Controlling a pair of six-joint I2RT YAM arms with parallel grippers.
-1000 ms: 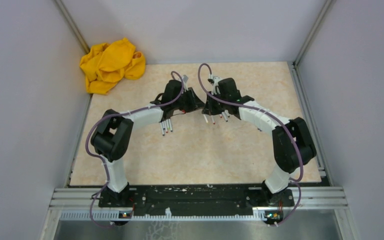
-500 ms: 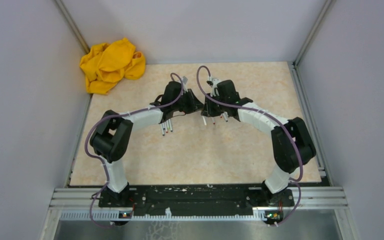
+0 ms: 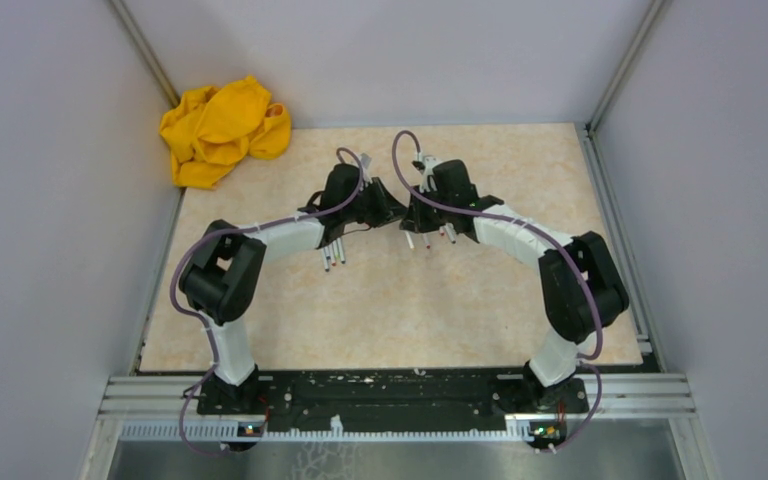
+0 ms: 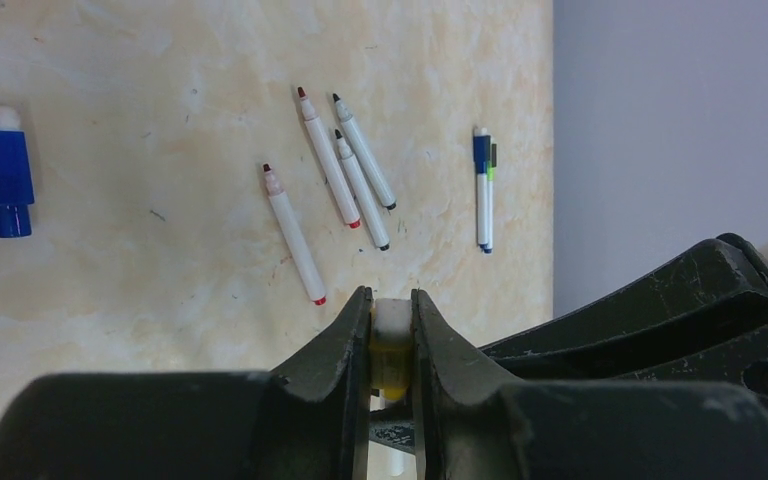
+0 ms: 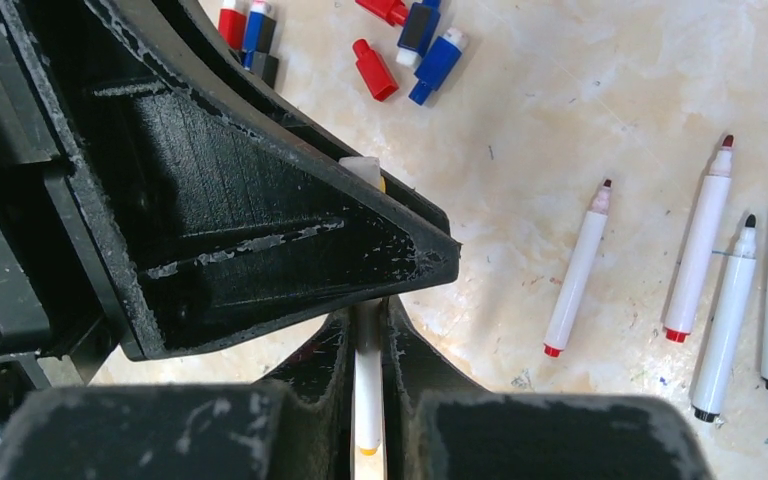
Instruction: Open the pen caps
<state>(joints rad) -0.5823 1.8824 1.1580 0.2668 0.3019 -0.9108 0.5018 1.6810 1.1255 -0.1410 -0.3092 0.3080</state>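
Observation:
My left gripper (image 4: pixel 392 300) is shut on a yellowish pen cap (image 4: pixel 391 345) with a white end. My right gripper (image 5: pixel 367 310) is shut on the white barrel of the same pen (image 5: pixel 367 385), which has a yellow rear end. The two grippers meet tip to tip at mid-table in the top view: left gripper (image 3: pixel 396 207), right gripper (image 3: pixel 413 211). The left gripper's black body (image 5: pixel 260 200) hides where cap and barrel join. Several uncapped pens (image 4: pixel 330 175) lie on the table, also seen in the right wrist view (image 5: pixel 698 240). Loose red and blue caps (image 5: pixel 438 60) lie beyond.
A crumpled yellow cloth (image 3: pixel 222 128) lies at the far left corner. A capped blue pen (image 4: pixel 482 190) lies near the wall and a blue cap (image 4: pixel 2 170) at the left. More pens show under the left arm (image 3: pixel 333 255) and the right arm (image 3: pixel 430 238).
Both grippers have hardly moved while staying joined on the pen. Nothing was released.

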